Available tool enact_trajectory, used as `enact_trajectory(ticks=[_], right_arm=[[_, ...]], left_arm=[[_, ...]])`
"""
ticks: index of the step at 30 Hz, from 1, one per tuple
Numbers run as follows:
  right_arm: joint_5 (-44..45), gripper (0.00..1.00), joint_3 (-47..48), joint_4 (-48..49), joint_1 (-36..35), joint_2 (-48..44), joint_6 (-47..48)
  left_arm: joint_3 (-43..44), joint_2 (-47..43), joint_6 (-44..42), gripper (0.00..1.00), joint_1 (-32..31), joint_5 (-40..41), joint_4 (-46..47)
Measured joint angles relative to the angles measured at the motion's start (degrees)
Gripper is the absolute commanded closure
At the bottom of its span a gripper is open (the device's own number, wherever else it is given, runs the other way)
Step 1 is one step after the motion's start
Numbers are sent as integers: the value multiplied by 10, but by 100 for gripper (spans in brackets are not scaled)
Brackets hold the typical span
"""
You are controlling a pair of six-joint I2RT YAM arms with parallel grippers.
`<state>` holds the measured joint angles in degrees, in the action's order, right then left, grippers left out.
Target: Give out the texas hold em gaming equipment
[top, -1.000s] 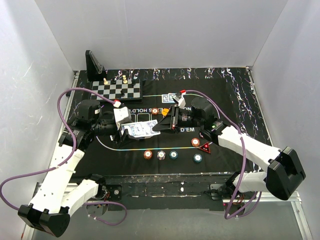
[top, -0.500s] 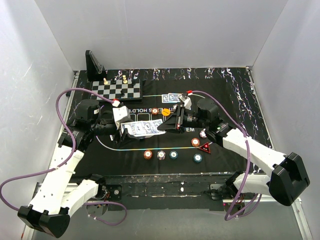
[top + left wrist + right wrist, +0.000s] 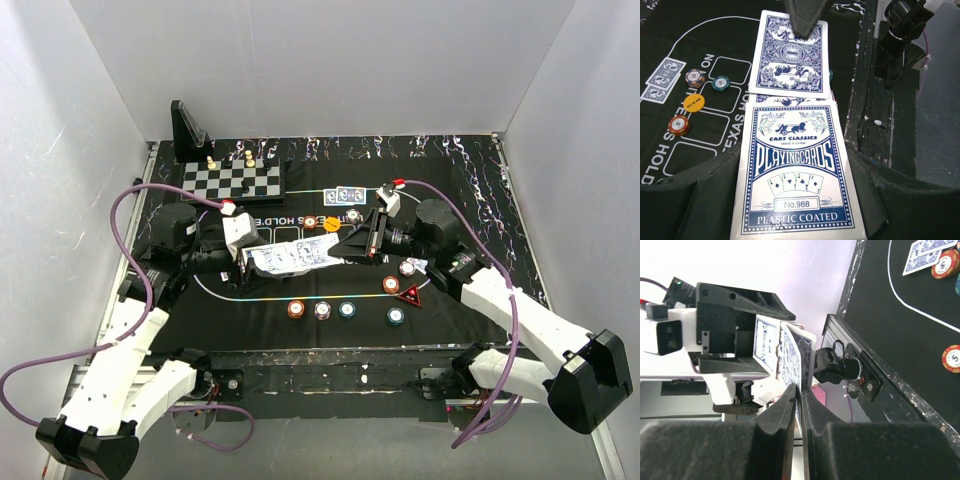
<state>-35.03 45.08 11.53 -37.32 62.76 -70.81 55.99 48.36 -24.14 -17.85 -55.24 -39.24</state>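
We see the left arm rising from the worktop's near left corner, elbow bent over the left edge and wrist turned so the left gripper points right across the middle. Its jaws are clamped on the sides of a blue-and-white card box, held off the surface with its open end toward the other arm. The right arm stretches from the near right corner, forearm slanting up and left, and the right gripper meets the box head on. Its fingers are pressed almost together on the edge of one playing card that projects from the box, above the worktop's centre. Along the near edge lie an orange chip, a white-pink chip and a teal chip, with a red triangular marker to their right, beside the right forearm. Two face-down cards lie toward the far edge, right of the chessboard.
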Motion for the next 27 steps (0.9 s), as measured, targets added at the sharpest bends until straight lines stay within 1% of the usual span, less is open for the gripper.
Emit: enact_trajectory(ticks=[7, 16, 21, 27], right_arm=[[-14, 93, -15, 35, 7, -12, -30], [-25, 96, -16, 47, 21, -40, -60], [-29, 99, 11, 45, 32, -55, -68], [-33, 99, 49, 21, 60, -70, -68]], left_arm=[[-17, -1, 45, 100, 0, -16, 50], [-41, -10, 117, 100, 0, -35, 124], [-59, -13, 166, 100, 0, -44, 188], [-73, -14, 226, 100, 0, -53, 255]])
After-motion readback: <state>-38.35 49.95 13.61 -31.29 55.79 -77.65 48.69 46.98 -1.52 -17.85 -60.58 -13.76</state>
